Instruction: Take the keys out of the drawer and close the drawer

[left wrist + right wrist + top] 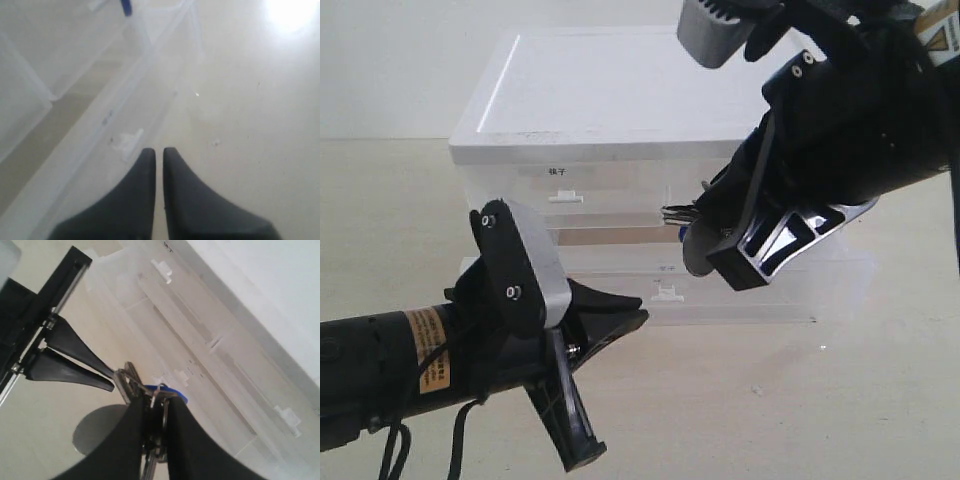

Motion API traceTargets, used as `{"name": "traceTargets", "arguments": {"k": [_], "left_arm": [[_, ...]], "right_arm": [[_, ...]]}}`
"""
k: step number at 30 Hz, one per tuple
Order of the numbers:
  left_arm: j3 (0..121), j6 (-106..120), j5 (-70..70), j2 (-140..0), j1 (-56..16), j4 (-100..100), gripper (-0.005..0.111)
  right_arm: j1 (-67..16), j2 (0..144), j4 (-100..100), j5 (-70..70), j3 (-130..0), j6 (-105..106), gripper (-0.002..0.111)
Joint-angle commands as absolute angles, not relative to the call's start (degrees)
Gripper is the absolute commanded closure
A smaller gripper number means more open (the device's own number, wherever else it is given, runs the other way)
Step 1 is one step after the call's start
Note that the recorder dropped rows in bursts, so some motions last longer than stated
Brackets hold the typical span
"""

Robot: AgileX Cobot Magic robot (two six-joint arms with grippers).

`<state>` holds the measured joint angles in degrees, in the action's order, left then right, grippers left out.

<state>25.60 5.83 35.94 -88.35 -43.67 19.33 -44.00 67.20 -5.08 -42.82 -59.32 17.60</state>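
Note:
My right gripper [686, 222] hangs in front of the white cabinet [610, 90], shut on the keys [676, 212]. Silver blades stick out to the left, with a blue fob and a grey oval tag [696, 252] below them. In the right wrist view the keys [129, 380] and the blue fob [169, 389] sit pinched between the black fingers [181, 440]. The translucent drawer [770, 290] stands pulled out, its white handle tab [667, 293] facing forward. My left gripper [642, 306] is shut and empty, its tips just left of that tab [127, 140].
Above the open drawer are half-width labelled top drawers [565, 197]. The cabinet stands on a pale tabletop [770, 400]. My left arm [380, 370] lies low across the front left. The right arm [860, 110] comes down from the upper right.

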Motion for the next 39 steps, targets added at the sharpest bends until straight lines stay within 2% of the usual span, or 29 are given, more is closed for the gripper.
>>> {"name": "traceTargets", "arguments": {"k": [1, 9, 24, 33, 36, 39], "left_arm": [[25.64, 7.75, 36.09, -92.58, -43.61, 16.85, 0.102], [28.89, 26.68, 37.90, -96.85, -43.19, -5.51, 0.102], [30.34, 18.80, 37.20, -96.70, -42.56, 2.83, 0.102], [23.28, 17.38, 37.12, -76.10, -42.56, -0.62, 0.102], [20.47, 17.55, 36.93, -65.30, -42.56, -5.31, 0.102], [18.14, 17.55, 36.79, -61.37, -42.56, -5.31, 0.102]], "right_arm": [[-43.96, 66.72, -5.61, -42.69, -59.28, 18.95, 0.108], [-43.96, 66.72, -5.61, -42.69, -59.28, 19.36, 0.108], [-43.96, 66.72, -5.61, -42.38, -57.02, 23.18, 0.108], [-43.96, 71.53, -6.86, -34.98, -52.02, 26.73, 0.108], [-43.96, 77.70, -9.90, -33.18, -52.02, 32.28, 0.108], [-43.96, 82.97, -9.77, -28.18, -52.02, 35.51, 0.108]]}}
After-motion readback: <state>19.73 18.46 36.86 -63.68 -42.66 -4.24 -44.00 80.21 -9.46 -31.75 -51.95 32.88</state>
